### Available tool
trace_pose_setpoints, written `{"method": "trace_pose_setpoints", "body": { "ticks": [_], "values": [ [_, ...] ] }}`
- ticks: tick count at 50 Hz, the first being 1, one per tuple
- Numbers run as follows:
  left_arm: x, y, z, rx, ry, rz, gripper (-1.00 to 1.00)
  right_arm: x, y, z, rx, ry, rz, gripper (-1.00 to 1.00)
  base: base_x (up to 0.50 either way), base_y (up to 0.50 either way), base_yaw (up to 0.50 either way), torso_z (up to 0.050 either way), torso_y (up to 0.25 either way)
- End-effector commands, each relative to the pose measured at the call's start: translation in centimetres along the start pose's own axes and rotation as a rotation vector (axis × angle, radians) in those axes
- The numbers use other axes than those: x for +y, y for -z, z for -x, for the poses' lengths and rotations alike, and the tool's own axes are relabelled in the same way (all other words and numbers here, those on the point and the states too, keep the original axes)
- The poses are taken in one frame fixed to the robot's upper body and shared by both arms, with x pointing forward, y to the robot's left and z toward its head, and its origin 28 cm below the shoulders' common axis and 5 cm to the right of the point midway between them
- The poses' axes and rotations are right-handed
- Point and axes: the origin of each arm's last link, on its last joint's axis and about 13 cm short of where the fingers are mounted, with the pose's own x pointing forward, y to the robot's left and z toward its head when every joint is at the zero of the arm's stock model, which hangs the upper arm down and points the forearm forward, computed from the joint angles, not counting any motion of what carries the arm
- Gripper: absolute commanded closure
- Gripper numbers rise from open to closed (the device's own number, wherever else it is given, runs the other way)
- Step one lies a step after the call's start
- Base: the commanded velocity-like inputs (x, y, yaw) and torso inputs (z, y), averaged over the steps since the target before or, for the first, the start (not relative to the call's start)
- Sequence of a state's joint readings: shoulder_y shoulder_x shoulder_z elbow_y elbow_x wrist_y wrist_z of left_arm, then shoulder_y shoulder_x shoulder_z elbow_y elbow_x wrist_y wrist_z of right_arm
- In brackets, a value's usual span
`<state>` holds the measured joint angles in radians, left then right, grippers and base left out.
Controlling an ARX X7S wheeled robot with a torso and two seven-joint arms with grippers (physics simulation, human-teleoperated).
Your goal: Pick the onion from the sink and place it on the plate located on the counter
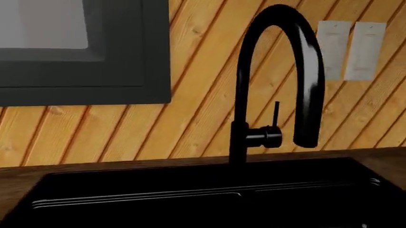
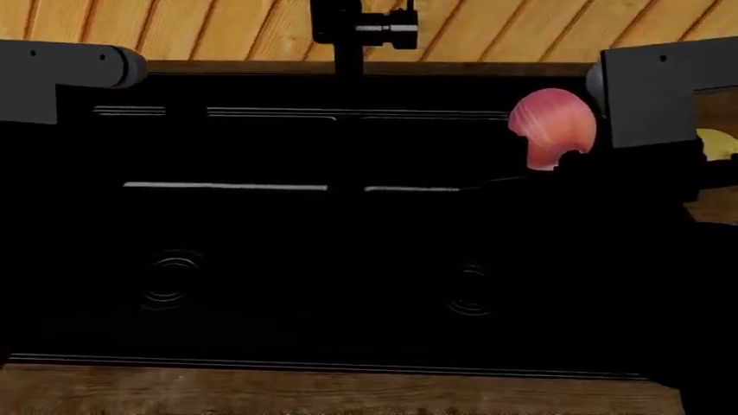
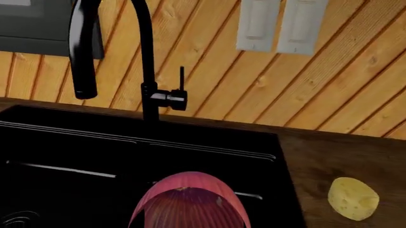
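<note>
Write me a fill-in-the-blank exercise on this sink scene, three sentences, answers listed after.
1. The onion shows over the ______ half of the black sink, as the head view has it.
2. The tall curved faucet is coloured ______.
3. The pale yellow cheese lies on the dark wooden ______, beside the sink rather than in it.

Missing words: right; black; counter
</note>
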<state>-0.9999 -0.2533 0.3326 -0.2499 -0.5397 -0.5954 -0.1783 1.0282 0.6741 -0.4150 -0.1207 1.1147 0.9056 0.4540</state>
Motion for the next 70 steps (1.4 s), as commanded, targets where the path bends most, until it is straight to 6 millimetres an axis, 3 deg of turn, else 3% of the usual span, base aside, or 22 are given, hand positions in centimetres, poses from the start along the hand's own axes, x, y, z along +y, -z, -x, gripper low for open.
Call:
{"method": "trace_pose_setpoints", "body": {
  "ticks": [1, 49, 70],
  "values": [
    [0.00, 0.38, 0.01, 0.008, 0.001, 0.001, -1.00, -0.18, -0.01, -0.01, -0.009, 0.001, 0.027, 1.00, 0.00, -0.50, 0.00, 0.000, 0.000],
    [0.24, 0.61, 0.12, 0.004, -0.006, 0.010, -1.00, 0.09, 0.10, -0.18, -0.003, -0.003, 0.030, 1.00, 0.00, -0.50, 0.00, 0.000, 0.000],
    [0.12, 0.63, 0.35, 0.007, -0.004, 0.009, -1.00, -0.05, 0.41, 0.02, 0.002, 0.011, 0.016, 1.00, 0.18, -0.07, 0.00, 0.000, 0.000]
  ]
}}
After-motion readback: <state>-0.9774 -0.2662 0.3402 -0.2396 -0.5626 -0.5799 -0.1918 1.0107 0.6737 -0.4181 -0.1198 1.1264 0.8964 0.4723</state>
